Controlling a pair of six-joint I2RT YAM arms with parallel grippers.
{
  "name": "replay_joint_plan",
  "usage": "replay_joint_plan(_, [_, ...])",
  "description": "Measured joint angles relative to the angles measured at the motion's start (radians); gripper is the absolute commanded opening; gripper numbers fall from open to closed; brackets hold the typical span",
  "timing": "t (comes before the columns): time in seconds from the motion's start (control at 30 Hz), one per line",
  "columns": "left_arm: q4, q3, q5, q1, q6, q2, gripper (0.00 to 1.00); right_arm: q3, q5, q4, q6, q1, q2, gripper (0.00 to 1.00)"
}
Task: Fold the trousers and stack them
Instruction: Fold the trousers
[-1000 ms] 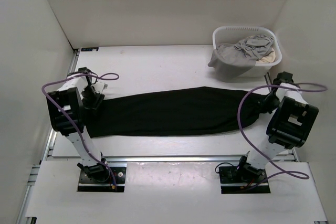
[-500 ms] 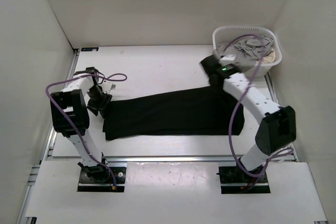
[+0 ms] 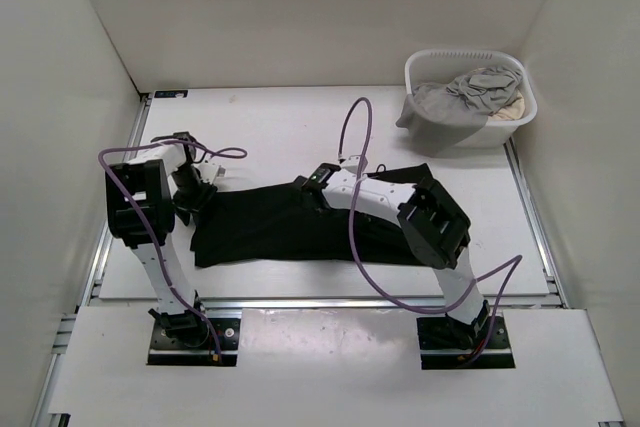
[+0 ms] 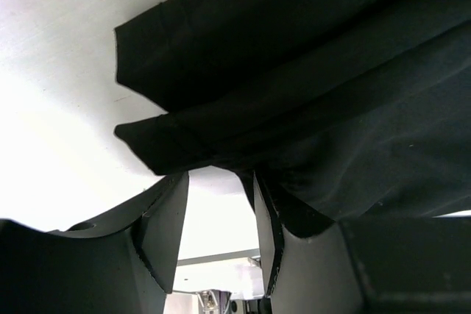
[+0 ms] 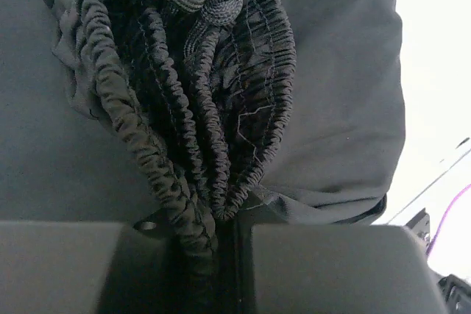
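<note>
The black trousers lie across the middle of the table, with the waist end doubled over toward the left. My right gripper reaches left over them and is shut on the bunched elastic waistband, its drawstring knot at the top of the right wrist view. My left gripper is at the leg ends on the left. In the left wrist view its jaws stand apart with bare table between them, and the leg hems lie just past the fingertips, with cloth draped on the right finger.
A white laundry basket stands at the back right, holding a grey garment and a beige cloth. White walls enclose the table on three sides. The right arm and its purple cable stretch over the trousers.
My right arm has swung from the right end to the table's middle, carrying the waistband leftward over the legs. The trousers' outline is now shorter. The left gripper has barely moved.
</note>
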Motion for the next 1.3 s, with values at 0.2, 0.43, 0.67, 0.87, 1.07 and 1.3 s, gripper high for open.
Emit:
replay_joint_plan(0.2, [-0.002, 0.001, -0.016, -0.012, 0.001, 0.002, 0.51, 0.067, 0.036, -0.041, 0.122, 0.08, 0.0, 0.0])
replay_joint_plan(0.43, [-0.003, 0.001, -0.022, -0.023, 0.005, 0.002, 0.51, 0.127, 0.024, -0.02, 0.064, 0.132, 0.078, 0.77])
replay_joint_plan(0.67, [-0.002, 0.011, -0.023, -0.025, 0.008, 0.002, 0.51, 0.123, -0.003, 0.067, -0.065, 0.174, 0.071, 0.89])
replay_joint_plan(0.87, [0.011, 0.048, -0.016, -0.029, 0.006, 0.002, 0.54, 0.124, -0.107, 0.298, -0.31, 0.277, -0.18, 0.87])
replay_joint_plan(1.07, [-0.006, 0.135, -0.016, -0.03, -0.01, 0.002, 0.55, 0.092, -0.271, 0.425, -0.464, 0.256, -0.426, 0.45])
replay_joint_plan(1.3, [-0.097, 0.326, -0.016, -0.03, -0.033, -0.012, 0.55, -0.256, -0.5, 0.536, -0.549, -0.172, -0.551, 0.0])
